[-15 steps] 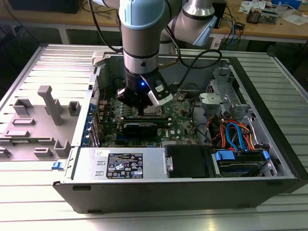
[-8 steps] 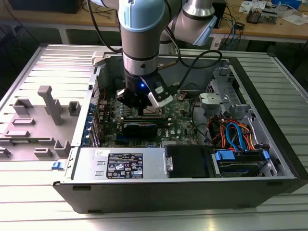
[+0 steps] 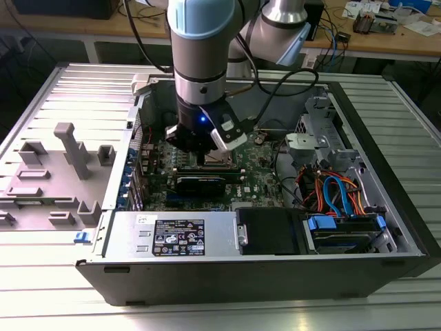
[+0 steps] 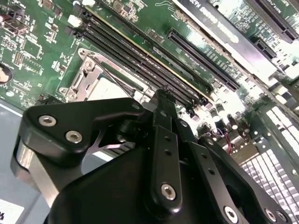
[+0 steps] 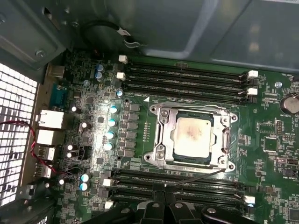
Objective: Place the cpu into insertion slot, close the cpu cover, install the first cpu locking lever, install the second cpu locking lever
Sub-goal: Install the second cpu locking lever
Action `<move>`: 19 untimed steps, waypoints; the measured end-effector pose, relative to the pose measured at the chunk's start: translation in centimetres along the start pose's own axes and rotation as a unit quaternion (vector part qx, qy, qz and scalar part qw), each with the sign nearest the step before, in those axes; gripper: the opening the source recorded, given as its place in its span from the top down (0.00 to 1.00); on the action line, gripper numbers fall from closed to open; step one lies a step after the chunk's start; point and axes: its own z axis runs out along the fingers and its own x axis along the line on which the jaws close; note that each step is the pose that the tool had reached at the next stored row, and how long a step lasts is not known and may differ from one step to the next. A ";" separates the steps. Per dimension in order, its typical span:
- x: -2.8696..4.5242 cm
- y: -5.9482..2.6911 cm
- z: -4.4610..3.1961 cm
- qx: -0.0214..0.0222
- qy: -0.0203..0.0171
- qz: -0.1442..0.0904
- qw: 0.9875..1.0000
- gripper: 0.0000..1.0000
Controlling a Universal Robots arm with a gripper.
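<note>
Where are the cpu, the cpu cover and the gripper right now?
cpu (image 5: 193, 135): first wrist view, centre of its grey top face.
cpu cover (image 5: 163, 122): first wrist view, on the silver frame plate beside the chip.
gripper (image 4: 161, 95): second wrist view, tip of the black fingers above the socket.

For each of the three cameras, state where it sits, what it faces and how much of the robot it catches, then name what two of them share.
Exterior view: off the arm, above the open computer case, facing the arm and gripper over the motherboard.
First wrist view: on the wrist, looking down at the cpu under its closed cpu cover; linkage at the frame edge.
Second wrist view: on the wrist, looking along the gripper at the board.
Shared: both wrist views show the cpu cover.
</note>
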 end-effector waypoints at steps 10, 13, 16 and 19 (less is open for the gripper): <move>-0.04 0.12 -1.14 0.002 0.000 0.000 1.000 0.89; -0.30 0.10 -1.19 0.002 0.000 0.000 1.000 0.89; -0.48 0.04 -0.82 0.001 0.000 0.000 1.000 0.89; -0.48 -0.01 -0.40 -0.005 0.000 0.000 1.000 0.89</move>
